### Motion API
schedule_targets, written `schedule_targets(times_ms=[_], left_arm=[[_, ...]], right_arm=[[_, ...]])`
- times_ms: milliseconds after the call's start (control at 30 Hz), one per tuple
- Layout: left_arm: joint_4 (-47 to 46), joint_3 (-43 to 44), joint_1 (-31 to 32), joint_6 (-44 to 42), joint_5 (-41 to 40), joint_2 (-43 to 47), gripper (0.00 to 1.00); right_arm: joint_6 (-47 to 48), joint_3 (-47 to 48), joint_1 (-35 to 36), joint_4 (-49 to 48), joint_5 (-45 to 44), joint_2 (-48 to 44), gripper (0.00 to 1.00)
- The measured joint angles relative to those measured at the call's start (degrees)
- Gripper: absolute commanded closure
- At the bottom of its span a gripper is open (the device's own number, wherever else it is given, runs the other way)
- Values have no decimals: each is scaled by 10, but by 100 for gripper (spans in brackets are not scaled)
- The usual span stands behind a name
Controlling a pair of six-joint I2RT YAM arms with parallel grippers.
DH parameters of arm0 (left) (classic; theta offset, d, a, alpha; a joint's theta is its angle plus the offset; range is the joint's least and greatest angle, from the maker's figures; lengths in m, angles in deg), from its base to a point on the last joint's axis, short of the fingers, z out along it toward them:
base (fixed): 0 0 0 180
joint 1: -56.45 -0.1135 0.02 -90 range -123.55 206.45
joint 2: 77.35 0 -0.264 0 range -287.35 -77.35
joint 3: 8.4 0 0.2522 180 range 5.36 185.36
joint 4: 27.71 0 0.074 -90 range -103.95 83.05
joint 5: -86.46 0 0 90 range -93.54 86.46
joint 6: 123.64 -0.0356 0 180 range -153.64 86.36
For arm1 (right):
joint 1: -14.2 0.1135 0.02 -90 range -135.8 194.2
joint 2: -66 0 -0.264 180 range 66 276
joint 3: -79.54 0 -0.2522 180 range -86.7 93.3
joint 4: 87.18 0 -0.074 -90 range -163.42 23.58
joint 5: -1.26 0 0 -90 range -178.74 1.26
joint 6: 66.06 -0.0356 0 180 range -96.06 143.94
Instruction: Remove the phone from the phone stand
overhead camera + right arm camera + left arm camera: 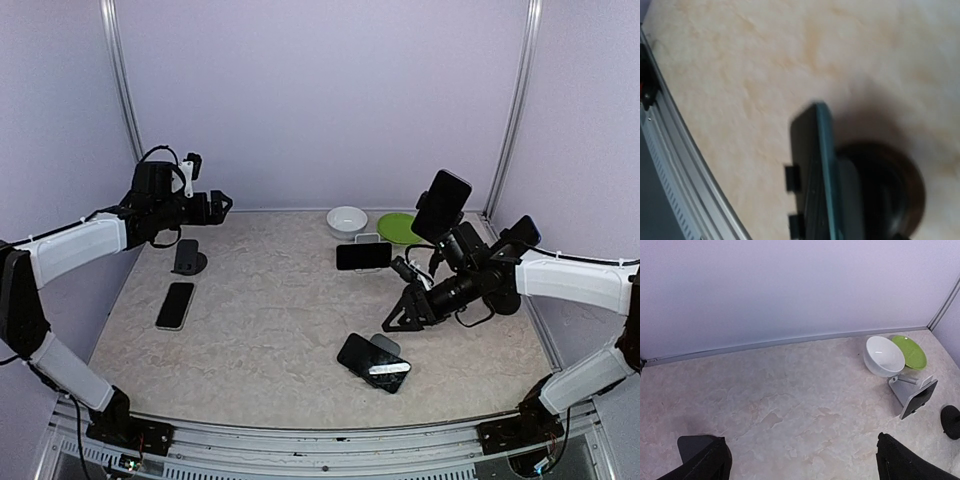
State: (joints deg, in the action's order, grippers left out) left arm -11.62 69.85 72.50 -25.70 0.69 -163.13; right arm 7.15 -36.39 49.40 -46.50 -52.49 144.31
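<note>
A dark phone point(372, 362) leans on a black round-based stand point(386, 345) at the front centre. It fills the right wrist view, seen edge-on point(812, 175) against the stand's base point(890, 190). My right gripper point(398, 318) hangs just above and behind it, jaws looking spread and empty. Its fingers do not show in the wrist view. My left gripper point(218, 205) point(800, 460) is open and empty, raised at the far left. Below it stand an empty black stand point(188, 258) point(692, 445) and a phone lying flat point(175, 305).
A phone sits sideways on a grey stand point(363, 256) point(912, 392) at the back centre. Another dark phone point(443, 205) stands upright behind my right arm. A white bowl point(347, 219) point(884, 356) and a green plate point(398, 227) point(910, 351) lie by the back wall.
</note>
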Motion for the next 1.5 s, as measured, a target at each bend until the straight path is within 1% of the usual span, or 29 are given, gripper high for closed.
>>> schedule_targets(times_ms=[133,300,467,667,833,1033,1233,1400,1500], left_arm=[[-32,-10,26,-3,-6,35,1],[-59,-20,56,-15,-16,57,1],[-60,-20,81,-31,-35,56,1],[-52,-20,90,-40,-52,43,1],[-34,-12,91,-40,-55,39,1],[-31,-10,91,-40,-55,39,1],[-30,-10,94,-40,-55,39,1],[-27,-10,96,-35,-60,39,1],[-23,-10,96,-30,-66,39,1]], right_arm=[[-6,-32,-21,25,9,-11,26],[-7,-66,-26,48,26,-12,38],[-2,-76,-26,49,54,-7,48],[7,-96,-26,42,83,11,51],[9,-115,-26,30,92,26,61],[4,-119,-23,-9,115,44,74],[-14,-139,-17,-51,132,59,92],[-41,-154,-11,-91,152,56,100],[-58,-169,-9,-118,156,53,100]])
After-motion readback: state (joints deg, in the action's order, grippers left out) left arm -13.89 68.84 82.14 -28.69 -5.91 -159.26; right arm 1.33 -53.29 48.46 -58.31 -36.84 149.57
